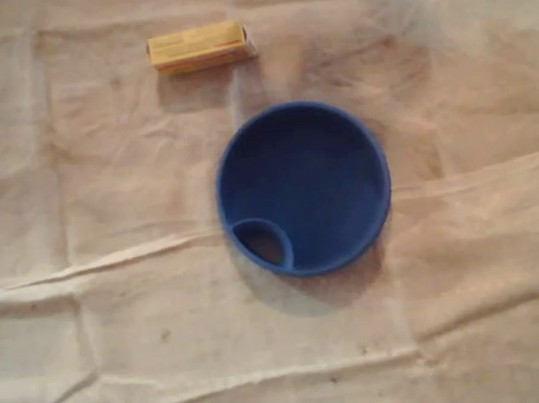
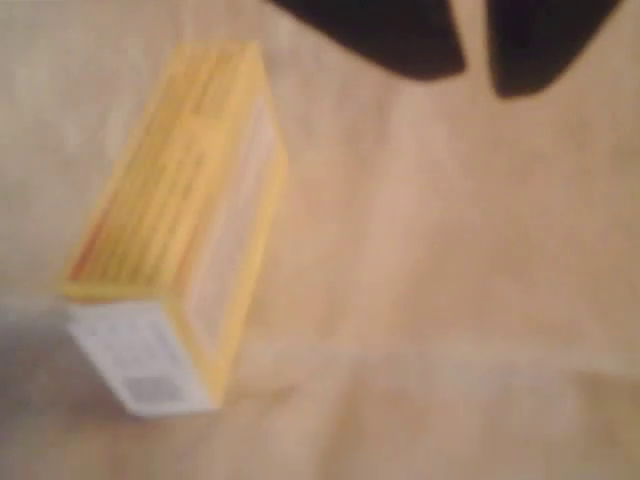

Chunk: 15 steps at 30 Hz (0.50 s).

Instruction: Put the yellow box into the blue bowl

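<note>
A yellow box lies flat on a creased beige cloth in the overhead view, well apart from the empty blue bowl below and to its right. In the wrist view, the gripper hovers beside the box, dark tips nearly closed with a thin gap, holding nothing.
</note>
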### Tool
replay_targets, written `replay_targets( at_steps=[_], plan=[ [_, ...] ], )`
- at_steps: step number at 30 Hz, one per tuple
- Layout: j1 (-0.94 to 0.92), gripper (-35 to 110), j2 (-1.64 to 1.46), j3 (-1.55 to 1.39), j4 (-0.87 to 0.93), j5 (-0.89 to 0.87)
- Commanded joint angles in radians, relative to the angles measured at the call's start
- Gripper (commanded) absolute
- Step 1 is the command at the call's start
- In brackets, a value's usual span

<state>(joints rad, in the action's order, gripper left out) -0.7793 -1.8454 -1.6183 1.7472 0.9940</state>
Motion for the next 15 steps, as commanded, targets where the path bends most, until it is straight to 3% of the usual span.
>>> replay_targets(
  at_steps=[1, 6, 15],
  plan=[
    [-0.006, 0, -0.005, 0.094, -0.061, 0.018],
    [-0.017, 8, 0.0, 0.101, -0.179, 0.015],
    [-0.012, 33, 0.118, 0.092, -0.196, -0.103]
  ],
)
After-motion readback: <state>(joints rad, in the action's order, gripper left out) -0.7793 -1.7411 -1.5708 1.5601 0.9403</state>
